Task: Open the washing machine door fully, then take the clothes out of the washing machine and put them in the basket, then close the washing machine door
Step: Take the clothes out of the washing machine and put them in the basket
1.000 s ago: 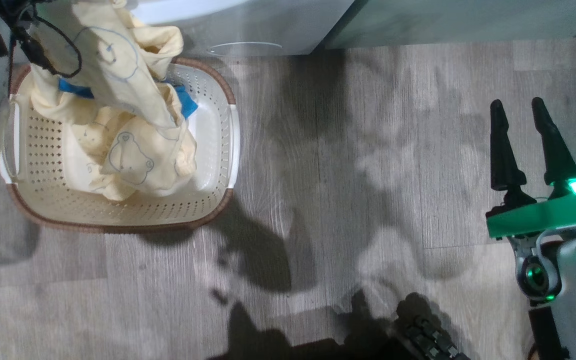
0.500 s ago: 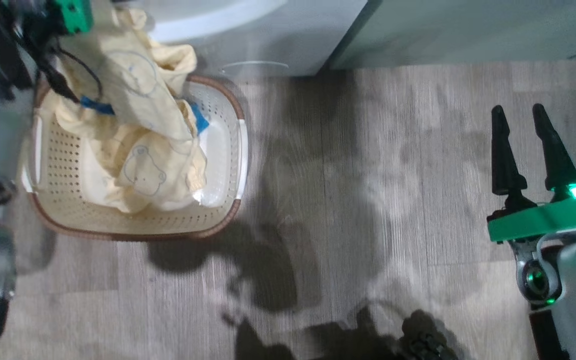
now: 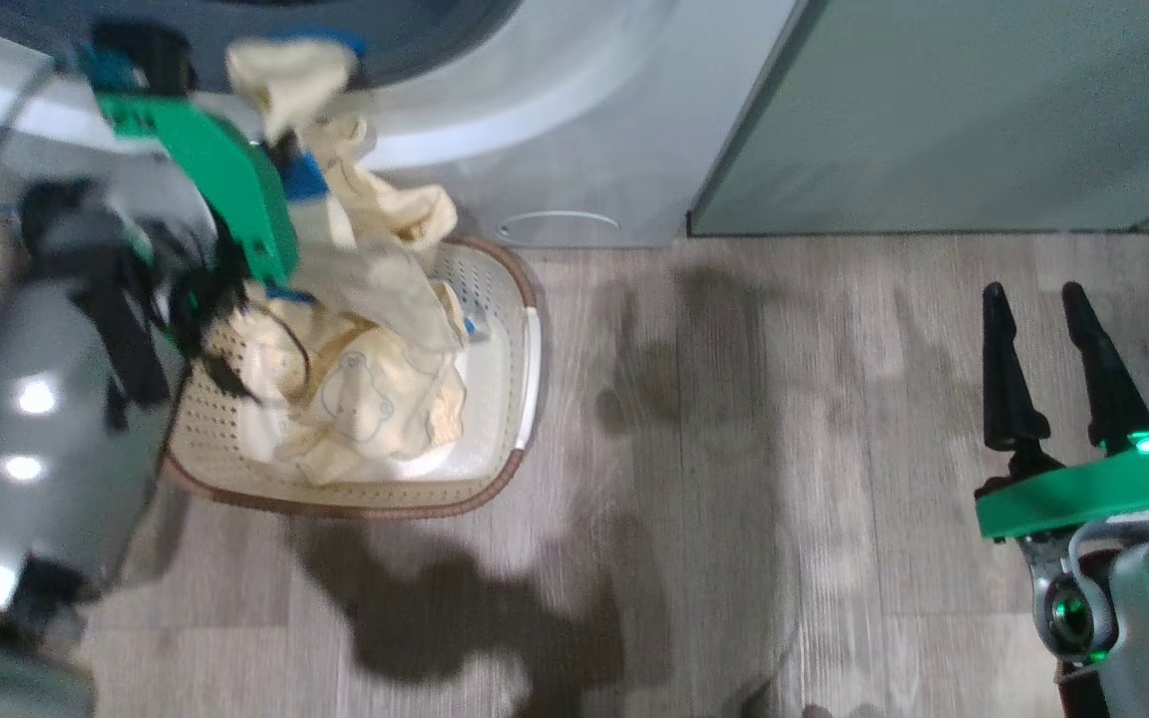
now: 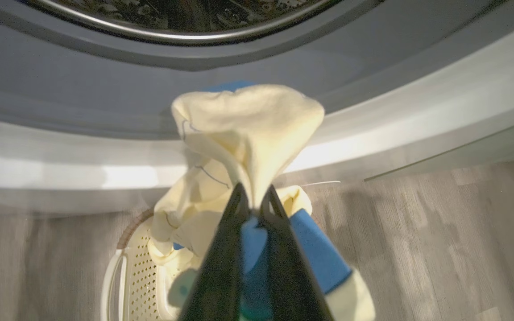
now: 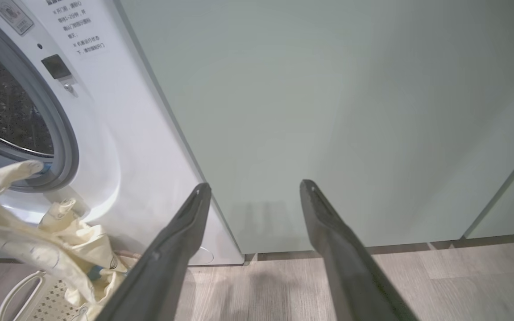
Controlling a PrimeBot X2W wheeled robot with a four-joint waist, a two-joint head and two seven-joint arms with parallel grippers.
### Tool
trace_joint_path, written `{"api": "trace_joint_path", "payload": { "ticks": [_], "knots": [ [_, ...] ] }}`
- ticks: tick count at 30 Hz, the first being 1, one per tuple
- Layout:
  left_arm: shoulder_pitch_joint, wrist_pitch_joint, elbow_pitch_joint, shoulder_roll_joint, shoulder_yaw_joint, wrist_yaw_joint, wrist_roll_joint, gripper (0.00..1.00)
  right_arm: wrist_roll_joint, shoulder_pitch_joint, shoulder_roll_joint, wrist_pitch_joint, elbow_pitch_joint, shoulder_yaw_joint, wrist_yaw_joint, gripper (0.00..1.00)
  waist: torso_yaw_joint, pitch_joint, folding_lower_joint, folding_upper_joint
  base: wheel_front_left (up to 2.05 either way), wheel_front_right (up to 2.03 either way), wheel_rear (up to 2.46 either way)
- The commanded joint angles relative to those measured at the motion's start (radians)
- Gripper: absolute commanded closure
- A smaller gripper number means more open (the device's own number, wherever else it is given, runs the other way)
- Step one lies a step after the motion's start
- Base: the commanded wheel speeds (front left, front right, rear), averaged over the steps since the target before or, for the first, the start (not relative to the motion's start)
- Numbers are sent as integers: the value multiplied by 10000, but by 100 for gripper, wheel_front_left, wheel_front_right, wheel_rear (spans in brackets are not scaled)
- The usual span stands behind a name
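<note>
Though head view is blurry, clothes (image 3: 375, 389) heaped in basket (image 3: 527, 349) beside washing machine (image 3: 574, 150); right pincer (image 3: 1038, 299) spread wide, empty.
Left wrist: left pincer (image 4: 253, 196) clamped on clothes fold, before drum mouth (image 4: 185, 38).
Right wrist: machine's label print (image 5: 76, 33) possibly Chinese, unreadable.

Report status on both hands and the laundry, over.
Left hand shut on pale cream-yellow cloth garment, held by drum mouth of white front-loading washing machine. Right hand open, empty, facing pale green cabinet. Garment hangs down into cream perforated plastic basket.

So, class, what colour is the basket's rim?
The basket's rim is brown; head view shows it best.
</note>
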Motion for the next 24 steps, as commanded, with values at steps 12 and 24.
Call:
{"api": "trace_joint_path", "payload": {
  "ticks": [12, 24],
  "knots": [
    [3055, -260, -2135, 183, 307, 1087, -336, 100, -467, 246, -9, -95, -327, 36, 2, 0, 105, -353, 1, -1, 0, 0, 0],
    [2073, -1857, 974, -18, 176, 1272, 183, 100, -600, -9, -9, -95, -525, -25, 2, 0, -251, 571, 1, -1, 0, 0, 0]
  ]
}}
